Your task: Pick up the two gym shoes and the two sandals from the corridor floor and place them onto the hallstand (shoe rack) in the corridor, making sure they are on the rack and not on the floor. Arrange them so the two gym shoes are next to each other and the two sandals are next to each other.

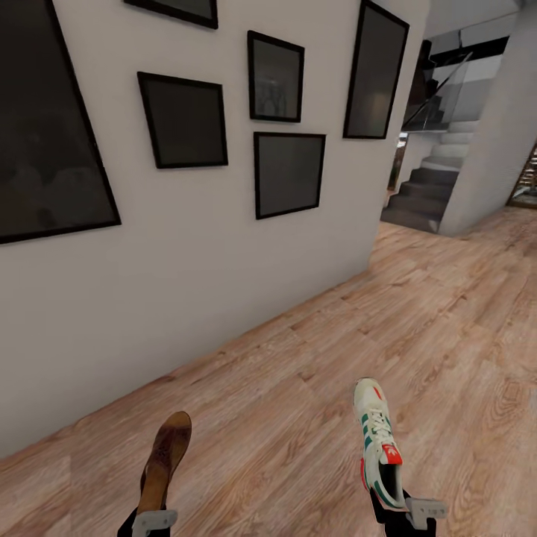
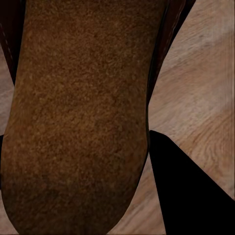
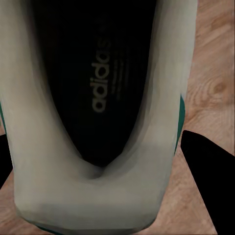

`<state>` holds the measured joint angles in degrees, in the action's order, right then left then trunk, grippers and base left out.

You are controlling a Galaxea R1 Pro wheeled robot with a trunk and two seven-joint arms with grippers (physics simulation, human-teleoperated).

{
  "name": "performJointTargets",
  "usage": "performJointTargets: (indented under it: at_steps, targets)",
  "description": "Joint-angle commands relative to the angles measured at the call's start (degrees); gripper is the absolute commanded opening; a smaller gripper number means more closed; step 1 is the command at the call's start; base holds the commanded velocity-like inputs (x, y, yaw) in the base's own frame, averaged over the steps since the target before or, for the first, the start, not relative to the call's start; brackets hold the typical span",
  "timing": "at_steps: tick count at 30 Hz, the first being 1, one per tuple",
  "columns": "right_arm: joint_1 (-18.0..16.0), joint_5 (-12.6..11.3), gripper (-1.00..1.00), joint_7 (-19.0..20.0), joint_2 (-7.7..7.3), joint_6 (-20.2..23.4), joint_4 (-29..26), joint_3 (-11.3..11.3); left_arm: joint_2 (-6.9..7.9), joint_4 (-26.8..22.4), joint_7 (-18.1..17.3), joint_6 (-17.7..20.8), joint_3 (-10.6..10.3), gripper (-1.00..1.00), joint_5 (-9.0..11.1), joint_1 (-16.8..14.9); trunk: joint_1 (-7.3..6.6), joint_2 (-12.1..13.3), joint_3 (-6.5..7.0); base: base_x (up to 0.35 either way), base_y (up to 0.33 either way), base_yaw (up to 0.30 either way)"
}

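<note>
A brown leather sandal [image 1: 165, 456] is held above the wood-plank corridor floor [image 1: 298, 388], its heel in my left gripper [image 1: 153, 516], which is shut on it. Its brown sole-side surface [image 2: 78, 112] spans the left wrist view, with a dark finger [image 2: 188, 191] beside it. A white gym shoe [image 1: 378, 440] with green stripes and red accents is held by its heel in my right gripper [image 1: 406, 511]. The right wrist view looks into the gym shoe's dark insole [image 3: 93, 83], a dark finger [image 3: 208, 176] at its side. The hallstand is out of view.
A white wall [image 1: 186, 298] with several black-framed pictures [image 1: 183, 119] runs along the left. Beyond its corner [image 1: 380, 224], grey stairs [image 1: 429, 186] rise at the back right. Open plank floor stretches to the right and ahead.
</note>
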<state>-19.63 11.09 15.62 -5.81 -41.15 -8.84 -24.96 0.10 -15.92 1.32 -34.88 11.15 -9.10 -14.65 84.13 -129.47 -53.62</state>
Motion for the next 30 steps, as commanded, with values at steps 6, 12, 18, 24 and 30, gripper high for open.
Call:
performJointTargets:
  at_steps: [6,12,18,24,30]
  targets:
    - [-0.06,0.45,-1.0,0.2,0.01,-0.16,0.05,-0.53,-0.02,0.01,0.18,-0.18,0.36,-1.0,-0.67,-0.03,0.01,-0.02,-0.23,0.216,-0.179,-0.247]
    - [-0.06,0.43,-1.0,0.2,0.01,-0.16,0.05,-0.53,-0.02,0.01,0.18,-0.18,0.36,-1.0,-0.66,-0.03,0.01,-0.02,-0.4,0.247,-0.197,-0.247]
    - [-0.06,0.43,-1.0,0.2,0.01,-0.16,0.05,-0.53,-0.02,0.01,0.18,-0.18,0.36,-1.0,-0.66,-0.03,0.01,-0.02,-0.58,0.277,-0.194,-0.247]
    - [-0.06,0.43,-1.0,0.2,0.01,-0.16,0.05,-0.53,-0.03,0.01,0.18,-0.18,0.36,-1.0,-0.66,-0.03,0.01,-0.02,-0.76,0.312,-0.126,-0.247]
    - [-0.06,0.45,-1.0,0.2,0.01,-0.16,0.05,-0.53,-0.02,0.01,0.18,-0.18,0.36,-1.0,-0.66,-0.03,0.01,-0.02,-0.93,0.334,-0.018,-0.247]
